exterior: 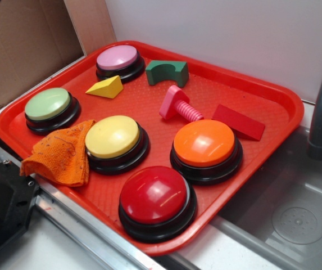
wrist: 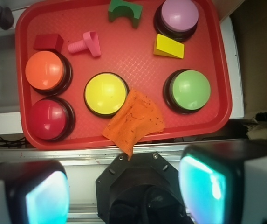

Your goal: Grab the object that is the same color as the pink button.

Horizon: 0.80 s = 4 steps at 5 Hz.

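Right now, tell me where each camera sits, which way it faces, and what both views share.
Exterior: off to the side and above, looking down at an angle across the red tray; only a dark part of the robot shows at lower left.
Wrist: on the arm, looking straight down at the tray; the open hand fills the bottom edge.
Shared: pink bolt, pink button, orange cloth.

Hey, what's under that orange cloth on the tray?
The orange cloth drapes over the red tray's front rim and touches the yellow button's black base. Only tray surface shows around it; whatever lies beneath is covered, though it lies fairly flat.
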Tool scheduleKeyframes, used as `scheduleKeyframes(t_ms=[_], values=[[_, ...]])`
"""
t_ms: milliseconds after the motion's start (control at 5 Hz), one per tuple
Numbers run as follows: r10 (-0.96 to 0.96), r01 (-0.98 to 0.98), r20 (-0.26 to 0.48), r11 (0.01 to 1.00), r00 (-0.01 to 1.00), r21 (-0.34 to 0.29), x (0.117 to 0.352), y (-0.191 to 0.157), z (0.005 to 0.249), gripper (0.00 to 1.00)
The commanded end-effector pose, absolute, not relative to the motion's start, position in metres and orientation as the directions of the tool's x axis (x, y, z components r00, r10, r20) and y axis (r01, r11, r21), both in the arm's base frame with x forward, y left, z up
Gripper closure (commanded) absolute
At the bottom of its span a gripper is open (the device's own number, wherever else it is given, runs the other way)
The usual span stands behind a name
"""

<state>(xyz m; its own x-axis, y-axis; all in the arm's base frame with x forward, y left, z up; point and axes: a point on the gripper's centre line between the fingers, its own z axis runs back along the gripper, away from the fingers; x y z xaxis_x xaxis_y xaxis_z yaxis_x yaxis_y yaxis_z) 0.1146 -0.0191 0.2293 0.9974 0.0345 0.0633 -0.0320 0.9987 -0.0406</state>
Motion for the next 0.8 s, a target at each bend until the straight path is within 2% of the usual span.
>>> scheduleKeyframes(t_ms=[0, 200, 400, 600], values=[[-0.036, 0.037, 0.14, 0.999, 0.989, -0.007, 0.166, -0.037, 0.209, 0.0], [-0.068, 0.066, 0.131, 0.998, 0.989, 0.021, 0.2, -0.049, 0.179, 0.0], [-0.002, -0.005, 0.089, 0.996, 0.996, 0.088, 0.239, -0.057, 0.142, 0.0], [0.026, -0.035, 0.097, 0.996, 0.995, 0.087, 0.268, -0.071, 0.114, 0.0]])
